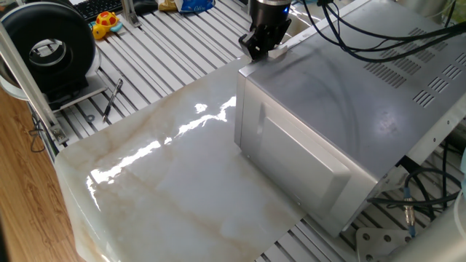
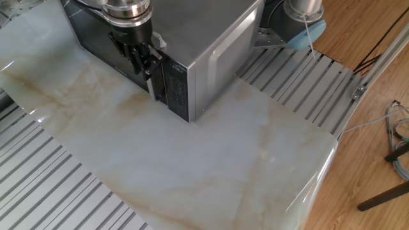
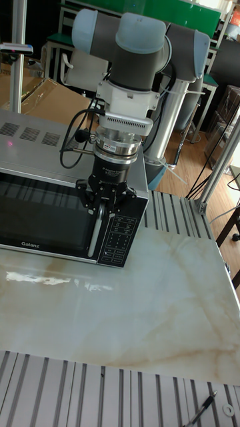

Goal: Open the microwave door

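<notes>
Marble bench [image 3: 133, 313] carries my microwave [image 3: 40, 200], its long axis along the far edge. Gripper [image 3: 107, 200] clenches the upright door handle [image 3: 97, 233]; the microwave door [image 3: 43, 217] looks closed, its left end cut off.

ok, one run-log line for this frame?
phase: grasp | gripper: at handle, grip unclear | microwave door: closed | microwave: on table

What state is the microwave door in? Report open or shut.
Shut. The microwave door lies flush with the front of the microwave, no gap showing beside the keypad. The claw sits at the door handle.
</notes>
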`<state>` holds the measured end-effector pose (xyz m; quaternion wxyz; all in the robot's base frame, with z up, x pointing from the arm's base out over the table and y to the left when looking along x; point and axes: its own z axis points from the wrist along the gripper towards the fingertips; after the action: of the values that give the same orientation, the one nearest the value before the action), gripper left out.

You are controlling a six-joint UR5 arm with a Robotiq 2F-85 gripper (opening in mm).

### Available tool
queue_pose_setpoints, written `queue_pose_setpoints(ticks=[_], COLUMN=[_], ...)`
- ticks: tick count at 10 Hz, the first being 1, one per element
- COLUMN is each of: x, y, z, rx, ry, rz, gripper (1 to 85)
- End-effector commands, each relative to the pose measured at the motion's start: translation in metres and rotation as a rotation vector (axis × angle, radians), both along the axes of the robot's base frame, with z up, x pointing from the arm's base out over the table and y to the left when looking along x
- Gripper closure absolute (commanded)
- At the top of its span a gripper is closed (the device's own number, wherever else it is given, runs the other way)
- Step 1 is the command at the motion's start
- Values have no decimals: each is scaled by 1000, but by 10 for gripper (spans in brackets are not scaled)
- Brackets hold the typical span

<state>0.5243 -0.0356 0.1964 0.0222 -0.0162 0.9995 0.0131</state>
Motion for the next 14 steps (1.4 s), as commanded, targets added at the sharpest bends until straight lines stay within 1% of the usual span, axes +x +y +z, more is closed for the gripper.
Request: queue_pose_setpoints(ticks=[1, 8, 14], x=[0, -2, -4], y=[5, 2, 5], z=[1, 0, -2], rx=[17, 16, 22], ry=[-3, -4, -6], rz=[-7, -4, -9], gripper=[560, 570, 570])
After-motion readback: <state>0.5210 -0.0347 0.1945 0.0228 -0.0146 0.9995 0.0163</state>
